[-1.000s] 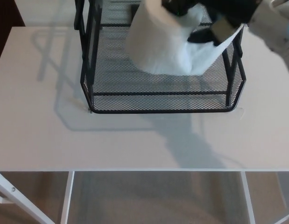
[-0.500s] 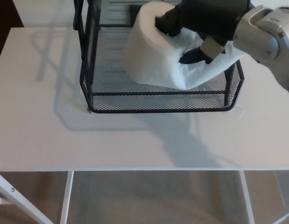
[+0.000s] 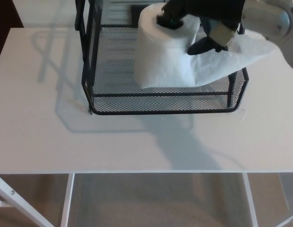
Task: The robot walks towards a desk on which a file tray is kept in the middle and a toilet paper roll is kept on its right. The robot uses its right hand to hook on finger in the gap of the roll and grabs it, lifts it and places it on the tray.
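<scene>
Roll hooked and held above the file tray

Toilet paper roll [image 3: 164,49] sits at about one o'clock of frame centre, upright over the black mesh file tray [image 3: 160,101] — whether it rests on the mesh I cannot tell. The right hand [image 3: 198,23] grips it, one finger sunk in the core gap. Likely light, soft and crushable, with a loose tail [image 3: 236,59] draping over the tray's three o'clock rim — the stiff core seems the soundest hold.

Toilet paper roll [image 3: 163,52] now upright in tray [image 3: 160,111], loose tail farther right.
</scene>
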Robot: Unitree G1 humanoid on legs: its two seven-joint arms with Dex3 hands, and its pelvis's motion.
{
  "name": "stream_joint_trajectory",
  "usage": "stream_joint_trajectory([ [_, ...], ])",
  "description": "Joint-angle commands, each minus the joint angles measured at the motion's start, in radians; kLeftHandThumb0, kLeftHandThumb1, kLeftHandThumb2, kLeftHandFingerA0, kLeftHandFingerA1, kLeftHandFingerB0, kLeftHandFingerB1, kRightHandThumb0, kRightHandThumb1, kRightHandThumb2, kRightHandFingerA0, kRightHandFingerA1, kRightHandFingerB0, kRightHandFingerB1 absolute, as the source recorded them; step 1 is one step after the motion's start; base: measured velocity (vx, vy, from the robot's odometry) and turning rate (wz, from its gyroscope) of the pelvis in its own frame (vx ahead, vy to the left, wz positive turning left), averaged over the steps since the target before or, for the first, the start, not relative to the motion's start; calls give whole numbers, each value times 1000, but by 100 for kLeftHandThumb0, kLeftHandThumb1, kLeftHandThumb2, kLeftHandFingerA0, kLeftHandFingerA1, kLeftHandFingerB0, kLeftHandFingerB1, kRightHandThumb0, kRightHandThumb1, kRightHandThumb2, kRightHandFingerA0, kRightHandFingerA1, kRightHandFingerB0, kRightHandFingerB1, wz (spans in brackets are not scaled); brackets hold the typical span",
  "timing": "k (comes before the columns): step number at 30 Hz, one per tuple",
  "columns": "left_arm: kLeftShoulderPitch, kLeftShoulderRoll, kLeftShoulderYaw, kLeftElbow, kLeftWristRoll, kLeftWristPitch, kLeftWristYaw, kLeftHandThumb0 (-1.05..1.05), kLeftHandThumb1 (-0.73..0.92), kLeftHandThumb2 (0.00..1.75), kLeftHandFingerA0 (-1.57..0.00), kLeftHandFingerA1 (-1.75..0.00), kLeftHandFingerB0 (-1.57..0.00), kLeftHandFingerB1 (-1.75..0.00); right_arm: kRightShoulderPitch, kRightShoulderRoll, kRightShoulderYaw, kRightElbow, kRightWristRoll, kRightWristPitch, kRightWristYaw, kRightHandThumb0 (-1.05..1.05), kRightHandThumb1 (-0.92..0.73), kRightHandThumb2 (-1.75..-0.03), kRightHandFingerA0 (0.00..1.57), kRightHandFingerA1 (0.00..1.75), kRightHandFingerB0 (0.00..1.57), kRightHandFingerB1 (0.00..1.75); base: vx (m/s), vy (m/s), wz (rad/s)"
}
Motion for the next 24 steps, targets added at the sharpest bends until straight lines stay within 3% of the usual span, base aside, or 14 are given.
stream_joint_trajectory([
  [1, -4, 23, 2, 3, 12, -12, 5, -98, 91, 69, -40, -88, -30, -76, -297, 33, 3, 92, 96, 306, 577, -72, -61, -59, 86, 76, 32, 31, 0, 0, 0],
  [3, -5, 22, 3, 8, 11, -15, 8, -99, 92, 68, -43, -88, -32, -76, -313, 44, 10, 96, 97, 327, 612, -77, -62, -60, 86, 85, 31, 31, 0, 0, 0],
  [5, -7, 21, 4, 12, 10, -13, 10, -92, 68, 123, -47, -82, -24, -67, -333, 56, 24, 101, 83, 350, 643, -88, -53, -88, 92, 88, 26, 42, 0, 0, 0],
  [6, -6, 18, 2, 11, 13, -11, 18, -98, 92, 69, -42, -88, -31, -75, -346, 59, 34, 104, 78, 345, 665, -80, -63, -60, 100, 88, 30, 30, 0, 0, 0],
  [7, -1, 19, -4, 10, 20, -30, 13, -90, 69, 123, -52, -83, -24, -67, -364, 66, 47, 113, 65, 354, 692, -82, -62, -60, 103, 90, 28, 31, 0, 0, 0],
  [8, -2, 19, 1, 11, 14, -23, 10, -100, 91, 69, -38, -87, -30, -75, -382, 67, 55, 125, 61, 354, 718, -87, -62, -59, 99, 96, 26, 34, 0, 0, 0],
  [9, -5, 19, 0, 13, 14, -18, 10, -94, 68, 123, -45, -82, -24, -68, -406, 62, 65, 137, 54, 335, 750, -87, -64, -60, 93, 103, 24, 33, 0, 0, 0],
  [10, -4, 20, 1, 9, 13, -15, 9, -99, 91, 68, -37, -90, -29, -77, -422, 63, 67, 154, 56, 318, 763, -94, -52, -92, 96, 106, 21, 44, 0, 0, 0],
  [13, 2, 20, 12, 0, -1, -11, -2, -97, 90, 68, -36, -85, -29, -75, -474, 41, 65, 170, 53, 267, 787, -92, -65, -61, 87, 91, 25, 33, 0, 0, 0],
  [14, -4, 23, 9, 8, 5, -17, 8, -91, 68, 121, -48, -82, -22, -66, -484, 38, 52, 176, 58, 287, 777, -91, -48, -93, 89, 91, 20, 44, 0, 0, 0],
  [15, -7, 22, 10, 11, 5, -16, 10, -91, 67, 121, -47, -82, -24, -67, -489, 35, 51, 175, 58, 283, 780, -93, -65, -60, 91, 93, 26, 35, 0, 0, 0],
  [17, -15, 21, 3, 19, 13, -14, 17, -98, 90, 68, -39, -89, -30, -76, -512, 21, 52, 176, 47, 271, 786, -94, -64, -60, 93, 92, 28, 35, 0, 0, 0],
  [18, -14, 22, 2, 18, 14, -15, 16, -99, 91, 68, -39, -90, -30, -77, -515, 16, 52, 176, 47, 261, 784, -92, -50, -95, 93, 90, 22, 45, 0, 0, 0],
  [24, 10, 22, 4, 13, 12, -39, 8, -101, 92, 69, -38, -87, -31, -76, -606, -45, 18, 237, 65, 234, 837, -86, -70, -63, 88, 83, 26, 30, 0, 0, 0],
])
